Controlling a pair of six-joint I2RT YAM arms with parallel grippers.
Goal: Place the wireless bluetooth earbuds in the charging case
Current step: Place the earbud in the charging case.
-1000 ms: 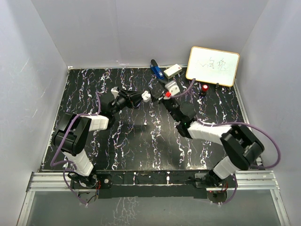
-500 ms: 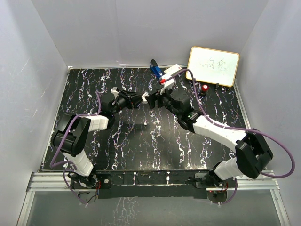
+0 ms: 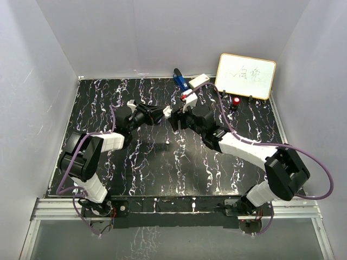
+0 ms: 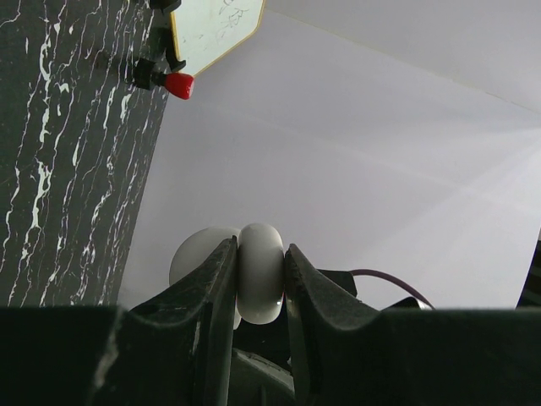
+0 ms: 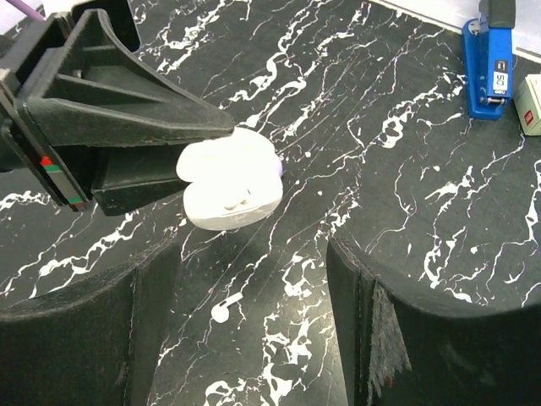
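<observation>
The white charging case (image 5: 230,190) hangs above the table with its lid open, and my left gripper (image 4: 258,249) is shut on it. One white earbud (image 5: 237,203) lies in the case's body. Another earbud (image 5: 224,310) lies loose on the black marbled table below; in the top view this earbud (image 3: 167,142) lies below the two grippers. My right gripper (image 5: 249,254) is open and holds nothing. It hovers just short of the case, with the loose earbud between its fingers in the right wrist view. In the top view the case (image 3: 168,111) sits between left gripper (image 3: 162,113) and right gripper (image 3: 179,112).
At the back of the table stand a blue stapler (image 3: 180,80), a small white box (image 3: 199,81), a whiteboard (image 3: 245,76) and a red-capped knob (image 3: 237,101). White walls enclose the table on three sides.
My right arm came down from near the white box toward the held case, and its jaws spread wider. The left arm kept the case still.
</observation>
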